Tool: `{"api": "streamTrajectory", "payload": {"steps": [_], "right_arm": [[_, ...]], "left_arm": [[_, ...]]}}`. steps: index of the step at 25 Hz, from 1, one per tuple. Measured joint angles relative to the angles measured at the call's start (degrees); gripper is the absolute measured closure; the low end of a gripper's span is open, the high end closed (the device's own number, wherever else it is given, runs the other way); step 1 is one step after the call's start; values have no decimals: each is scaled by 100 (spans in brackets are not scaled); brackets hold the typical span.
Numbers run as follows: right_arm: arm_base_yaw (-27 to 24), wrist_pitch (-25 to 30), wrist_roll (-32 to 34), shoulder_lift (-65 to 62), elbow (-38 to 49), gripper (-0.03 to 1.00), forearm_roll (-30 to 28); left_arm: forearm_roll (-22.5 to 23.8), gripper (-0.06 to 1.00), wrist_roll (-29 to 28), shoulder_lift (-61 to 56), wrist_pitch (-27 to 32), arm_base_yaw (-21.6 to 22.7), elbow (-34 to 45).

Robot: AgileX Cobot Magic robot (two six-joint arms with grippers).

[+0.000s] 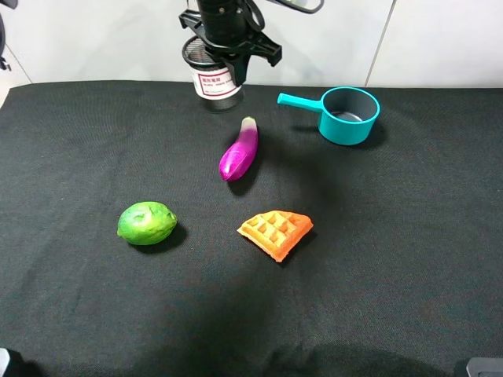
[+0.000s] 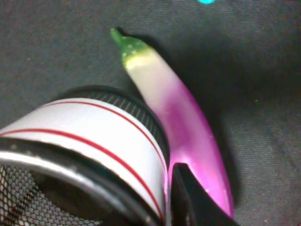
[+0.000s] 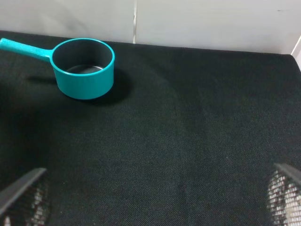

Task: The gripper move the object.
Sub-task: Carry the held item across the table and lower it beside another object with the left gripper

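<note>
The black wire-mesh cup (image 1: pixel 212 86) with a white, red-printed label is held in the air near the far edge of the black cloth, left of centre. My left gripper (image 1: pixel 225 64), a black claw, comes down over it from above and is shut on its wall. In the left wrist view the cup (image 2: pixel 89 136) fills the near side, with one black finger (image 2: pixel 188 202) pressed against its label; the other finger is hidden. My right gripper (image 3: pixel 160 169) is open and empty above bare cloth, well short of the saucepan.
A purple eggplant (image 1: pixel 240 149) lies just in front of the cup and shows beside it in the left wrist view (image 2: pixel 188 122). A teal saucepan (image 1: pixel 347 115) with its handle pointing left sits at the back right (image 3: pixel 84 68). A lime (image 1: pixel 146 223) and an orange waffle piece (image 1: pixel 276 231) lie nearer the front.
</note>
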Motion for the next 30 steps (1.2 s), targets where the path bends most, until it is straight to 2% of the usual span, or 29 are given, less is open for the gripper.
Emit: {"api": "streamTrajectory", "payload": {"steps": [15, 30], "right_arm": [[0, 0, 0, 0, 0, 27, 0], [0, 0, 0, 0, 0, 27, 0]], "left_arm": [[0, 83, 0, 0, 0, -965, 0], [0, 83, -61, 0, 0, -1745, 0]]}}
